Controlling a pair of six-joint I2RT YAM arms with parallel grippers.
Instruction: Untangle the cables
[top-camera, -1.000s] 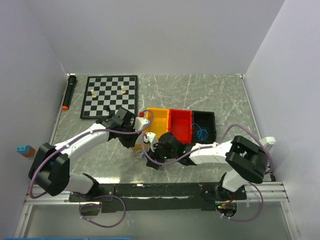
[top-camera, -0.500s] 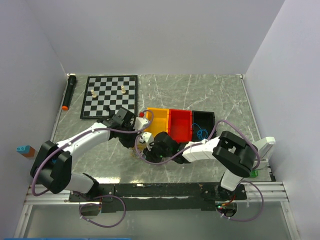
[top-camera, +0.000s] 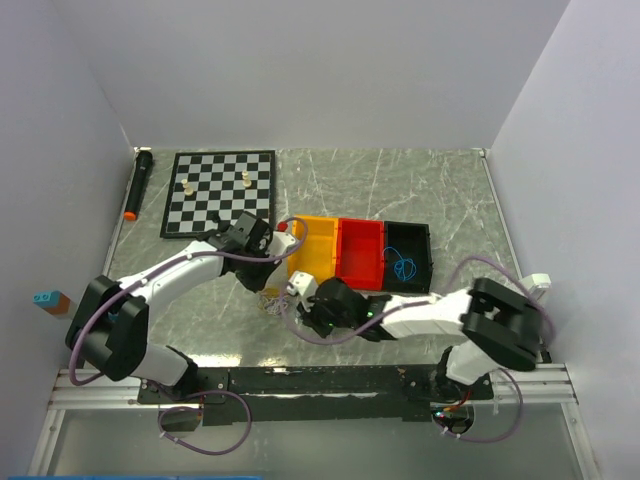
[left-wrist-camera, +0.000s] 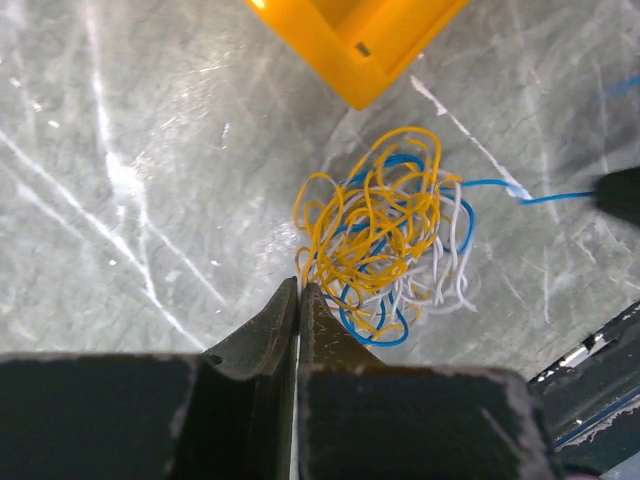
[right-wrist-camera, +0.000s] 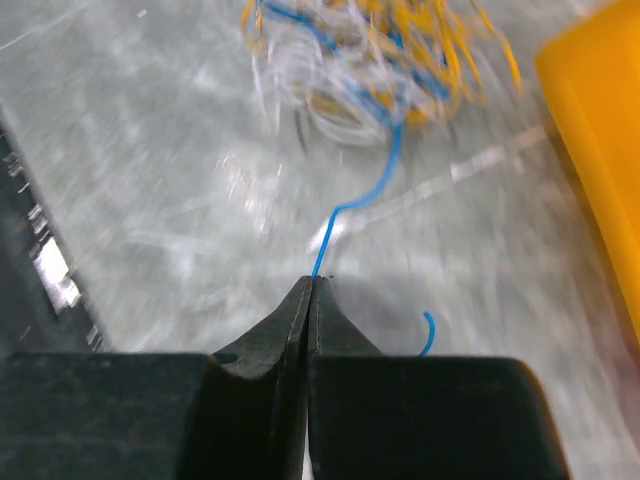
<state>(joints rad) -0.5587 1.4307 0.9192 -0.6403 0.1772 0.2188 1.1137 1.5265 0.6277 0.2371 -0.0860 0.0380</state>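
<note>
1. The right gripper has closed within the last second. Its jaws stood wide apart then; they now meet on a blue strand, pinched at the very tips.
2. The strand runs slack, with a bend, from the tips up into the bunch. A short blue tail curls free on the table just beside the jaws.
3. In the top view the right arm has also shifted, and its forearm now lies lower and flatter across the table.
4. The left gripper is unchanged: jaws together, tips at the near edge of the cables. Yellow loops touch the tips. Whether a strand is pinned between them cannot be told.
5. The cables lie as one knot of yellow, white and blue loops on the bare table, just in front of a corner of the yellow tray and between the two grippers.
6. Assessment: the grasp step is complete and the pull-out is next. With the left gripper anchoring the bunch, drawing the right away should slide the blue strand out.
7. Risk: the grip is thin and at the fingertips, so the strand may slip or drag the whole knot.
</note>
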